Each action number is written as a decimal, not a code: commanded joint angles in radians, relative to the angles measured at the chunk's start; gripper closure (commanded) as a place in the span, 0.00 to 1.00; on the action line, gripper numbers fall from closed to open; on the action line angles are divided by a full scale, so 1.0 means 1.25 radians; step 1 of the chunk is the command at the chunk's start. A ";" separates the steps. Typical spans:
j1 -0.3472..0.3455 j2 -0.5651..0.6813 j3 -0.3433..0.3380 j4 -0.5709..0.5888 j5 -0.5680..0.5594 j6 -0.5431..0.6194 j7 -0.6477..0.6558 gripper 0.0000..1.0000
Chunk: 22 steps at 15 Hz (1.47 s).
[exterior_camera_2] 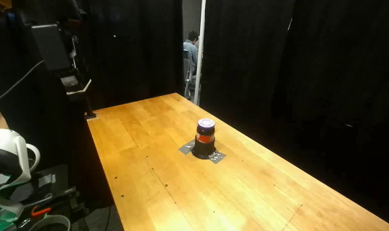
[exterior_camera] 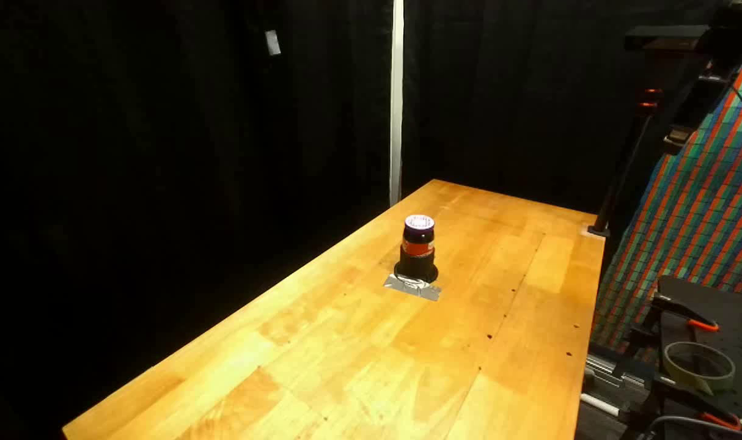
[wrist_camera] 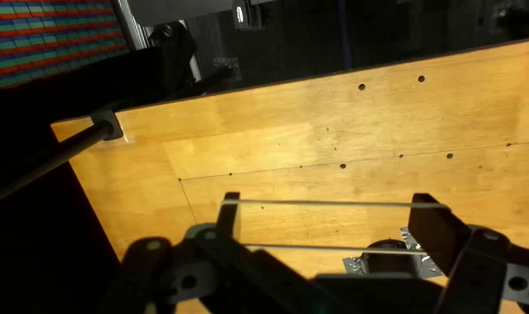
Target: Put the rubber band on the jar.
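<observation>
A rubber band [wrist_camera: 317,203] spanned the wide-set gripper [wrist_camera: 328,200]; the jar [exterior_camera: 418,244] stood upright on the counter [exterior_camera: 359,360]

The gripper hung raised, clear of the surface, its fingers [wrist_camera: 228,216] set wide apart. Both exterior views placed it toward the long edge that bore a post [wrist_camera: 77,145] at its far corner. The rubber band passed round both fingers, drawn into two nearly parallel strands.

These strands were plain in the wrist view; in an exterior view the band appeared as a pale, bent line at the gripper's end. Both exterior views showed the jar's printed lid [exterior_camera_2: 206,123] and orange-red label [exterior_camera_2: 204,138], whereas the wrist view gave a dark portion behind the lower strand, where jar and black base [exterior_camera: 416,269] could not be told apart.

The jar stood well apart from the gripper, nearer the long edge beside the black curtain [exterior_camera: 224,153]. Silver tape [exterior_camera: 425,292] lay at the foot of the black base. Beyond the post's long edge were a striped cloth [exterior_camera: 676,226] and a roll of tape [exterior_camera: 689,377]. Past a far corner, in an exterior view, a seated person [exterior_camera_2: 190,49] showed between curtains.
</observation>
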 commanded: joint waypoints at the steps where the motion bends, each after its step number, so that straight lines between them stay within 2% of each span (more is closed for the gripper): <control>1: 0.009 0.001 -0.007 0.003 -0.006 -0.002 0.006 0.00; 10: 0.009 -0.001 -0.007 0.005 -0.006 -0.002 0.006 0.00; 13: 0.014 0.070 0.037 0.052 -0.005 0.054 0.037 0.00; 17: 0.016 0.217 0.128 0.133 -0.024 0.178 0.090 0.00; 19: 0.001 0.310 0.176 0.191 -0.045 0.230 0.130 0.00; 20: -0.031 0.350 0.214 0.221 -0.045 0.253 0.136 0.00; 22: -0.061 0.444 0.254 0.279 -0.072 0.301 0.172 0.00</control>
